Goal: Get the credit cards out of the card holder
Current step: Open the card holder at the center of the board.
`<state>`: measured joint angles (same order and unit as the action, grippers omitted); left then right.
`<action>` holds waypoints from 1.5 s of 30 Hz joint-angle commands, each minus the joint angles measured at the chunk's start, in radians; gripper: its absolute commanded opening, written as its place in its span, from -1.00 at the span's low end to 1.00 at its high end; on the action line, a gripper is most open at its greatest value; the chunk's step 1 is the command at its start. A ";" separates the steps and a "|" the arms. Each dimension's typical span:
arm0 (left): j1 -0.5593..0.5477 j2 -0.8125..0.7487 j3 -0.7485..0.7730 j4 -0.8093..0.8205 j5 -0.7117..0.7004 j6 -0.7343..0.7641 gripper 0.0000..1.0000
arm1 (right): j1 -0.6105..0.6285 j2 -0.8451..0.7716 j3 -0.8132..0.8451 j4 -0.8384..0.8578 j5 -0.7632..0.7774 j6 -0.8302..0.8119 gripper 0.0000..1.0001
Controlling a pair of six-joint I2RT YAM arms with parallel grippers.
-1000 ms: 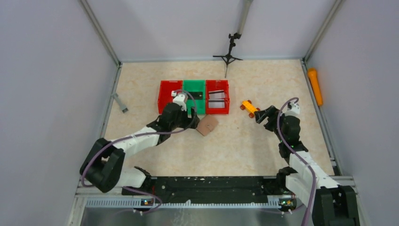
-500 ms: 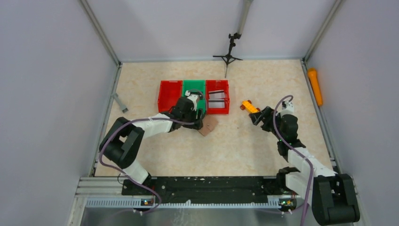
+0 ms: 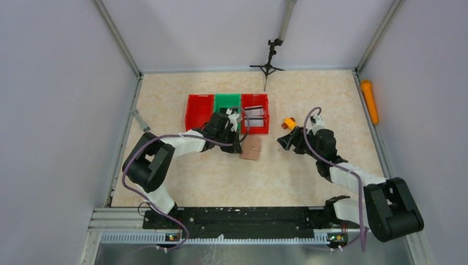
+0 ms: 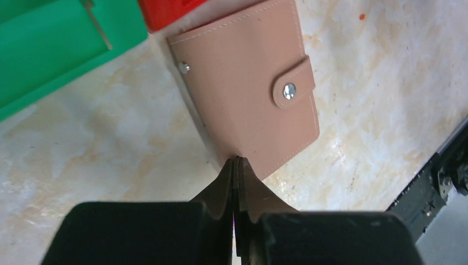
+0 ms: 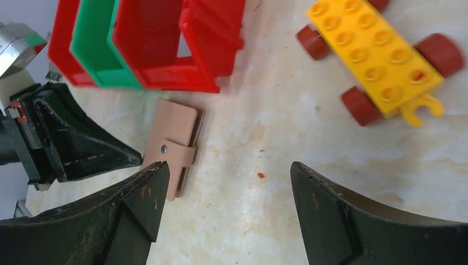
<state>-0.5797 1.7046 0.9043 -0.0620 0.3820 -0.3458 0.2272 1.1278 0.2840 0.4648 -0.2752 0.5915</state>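
The card holder (image 3: 251, 148) (image 4: 248, 94) (image 5: 171, 141) is a tan wallet lying flat on the table, folded and held by its snap strap. It sits just in front of the right red bin (image 3: 255, 128). My left gripper (image 3: 237, 144) (image 4: 237, 161) is shut, its tips against the wallet's near edge. My right gripper (image 3: 284, 142) (image 5: 227, 168) hangs open to the wallet's right, with only bare table between its fingers. Pale flat pieces with a dark stripe, likely credit cards (image 3: 254, 114), lie in the right red bin. No card shows at the wallet.
A green bin (image 3: 226, 102) and a second red bin (image 3: 198, 110) stand left of the right red one. A yellow toy car (image 3: 288, 123) (image 5: 381, 55) sits beside my right gripper. A small tripod (image 3: 269, 61), an orange cylinder (image 3: 370, 102) and a grey tool (image 3: 141, 120) lie near the walls.
My left gripper closed and moved right from the green bin to the wallet, which turned and shifted slightly right. My right gripper moved left past the toy car toward the wallet.
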 commanded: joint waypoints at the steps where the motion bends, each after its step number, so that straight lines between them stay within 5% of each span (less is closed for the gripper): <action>1: -0.003 -0.052 -0.046 0.068 0.091 -0.016 -1.00 | 0.105 0.092 0.106 0.050 -0.020 -0.054 0.65; 11: -0.002 -0.095 -0.090 0.163 0.127 -0.061 -1.00 | 0.328 0.246 0.238 -0.058 0.155 -0.128 0.57; 16: -0.003 -0.081 -0.063 0.068 -0.047 -0.065 -0.55 | 0.412 0.320 0.309 -0.116 0.247 -0.155 0.55; 20: -0.003 -0.063 -0.062 0.067 -0.052 -0.079 -0.18 | 0.478 0.392 0.369 -0.155 0.337 -0.173 0.54; 30: -0.002 0.055 0.006 0.007 0.014 -0.096 -0.13 | 0.555 0.512 0.473 -0.253 0.499 -0.188 0.38; 33: -0.003 0.051 0.004 0.008 0.012 -0.093 -0.15 | 0.565 0.529 0.487 -0.256 0.495 -0.196 0.27; 40: -0.003 0.063 0.014 -0.007 0.017 -0.085 -0.25 | 0.571 0.491 0.466 -0.242 0.532 -0.202 -0.38; 45: -0.003 0.070 0.022 -0.019 0.012 -0.084 -0.28 | 0.571 0.447 0.432 -0.210 0.527 -0.189 -0.59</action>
<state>-0.5804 1.7493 0.9073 -0.0319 0.4038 -0.4431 0.7902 1.6310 0.7387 0.2192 0.2142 0.4046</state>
